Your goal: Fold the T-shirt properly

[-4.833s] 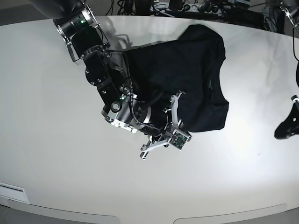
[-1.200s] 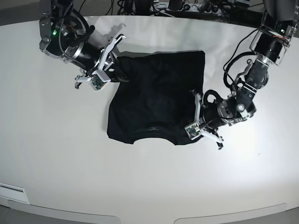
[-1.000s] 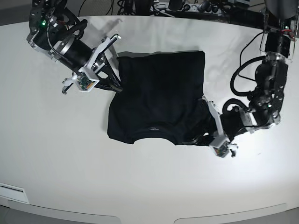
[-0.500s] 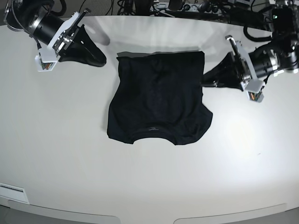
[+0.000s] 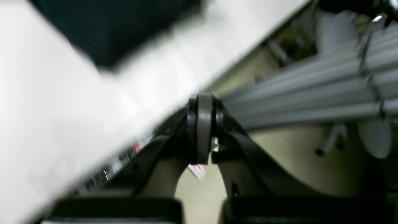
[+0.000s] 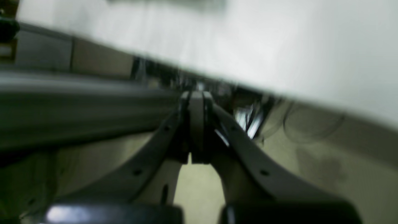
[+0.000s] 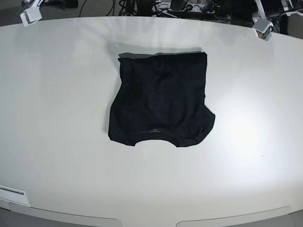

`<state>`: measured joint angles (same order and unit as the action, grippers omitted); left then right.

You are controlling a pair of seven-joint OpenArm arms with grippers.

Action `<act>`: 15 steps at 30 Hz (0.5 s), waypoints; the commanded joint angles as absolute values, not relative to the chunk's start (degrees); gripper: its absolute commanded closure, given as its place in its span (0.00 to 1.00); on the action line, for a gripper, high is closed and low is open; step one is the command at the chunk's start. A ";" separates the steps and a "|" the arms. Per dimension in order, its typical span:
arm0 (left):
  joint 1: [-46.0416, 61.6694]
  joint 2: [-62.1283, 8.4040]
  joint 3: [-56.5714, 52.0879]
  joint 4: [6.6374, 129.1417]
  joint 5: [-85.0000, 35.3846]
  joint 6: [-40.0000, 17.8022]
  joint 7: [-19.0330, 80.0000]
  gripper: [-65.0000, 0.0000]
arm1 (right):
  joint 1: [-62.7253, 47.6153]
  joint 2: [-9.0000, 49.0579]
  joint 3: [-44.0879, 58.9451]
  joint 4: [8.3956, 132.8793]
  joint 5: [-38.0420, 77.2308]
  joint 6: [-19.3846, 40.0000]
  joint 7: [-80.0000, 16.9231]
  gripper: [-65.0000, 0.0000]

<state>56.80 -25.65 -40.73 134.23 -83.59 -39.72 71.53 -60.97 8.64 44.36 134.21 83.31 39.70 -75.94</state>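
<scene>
The black T-shirt (image 7: 161, 101) lies folded into a rough rectangle in the middle of the white table (image 7: 61, 142), collar toward the near edge, with no gripper touching it. In the left wrist view it is a blurred dark patch (image 5: 108, 28) at the top. My left gripper (image 5: 202, 130) is shut on nothing, held beyond the table's edge. My right gripper (image 6: 196, 130) is also shut and empty, off past the table's rim. The base view catches only the wrist tips of the right arm (image 7: 28, 15) and of the left arm (image 7: 263, 27) at the far corners.
Cables and equipment (image 7: 180, 7) crowd the space behind the table's far edge. A grey metal rail (image 5: 311, 93) runs past the left gripper. A small white label (image 7: 12, 193) sits at the near left edge.
Both arms have pulled back from the T-shirt's sides to the far corners, almost out of the base view. The T-shirt has stayed put over the last half second.
</scene>
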 commanded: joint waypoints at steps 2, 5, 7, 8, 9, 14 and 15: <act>61.41 -24.62 -41.17 135.00 -85.00 -40.00 72.62 1.00 | -64.79 8.25 44.60 135.00 85.00 40.00 -78.26 1.00; 66.19 -23.59 -40.99 135.00 -85.00 -40.00 72.05 1.00 | -68.27 6.74 44.60 135.00 85.00 40.00 -79.26 1.00; 67.40 -23.64 -40.12 133.71 -85.00 -40.00 71.81 1.00 | -68.90 6.70 44.49 134.52 85.00 40.00 -77.01 1.00; 67.46 -23.62 -39.29 131.52 -85.00 -40.00 71.48 1.00 | -68.86 6.70 44.21 132.29 84.05 40.00 -75.81 1.00; 67.42 -23.64 -38.17 128.90 -84.38 -40.00 70.32 1.00 | -68.71 6.72 43.68 129.75 81.54 40.00 -73.95 1.00; 63.26 -23.68 -28.27 112.14 -70.26 -40.00 60.23 1.00 | -66.32 9.98 35.97 114.52 68.79 40.00 -63.86 1.00; 61.36 -23.68 -25.91 108.14 -67.35 -40.00 58.85 1.00 | -65.32 10.85 33.74 111.39 65.67 40.00 -61.82 1.00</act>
<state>60.27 -23.14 -25.21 107.09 -66.30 -39.81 59.09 -64.42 10.59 33.15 110.41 64.27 39.75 -61.89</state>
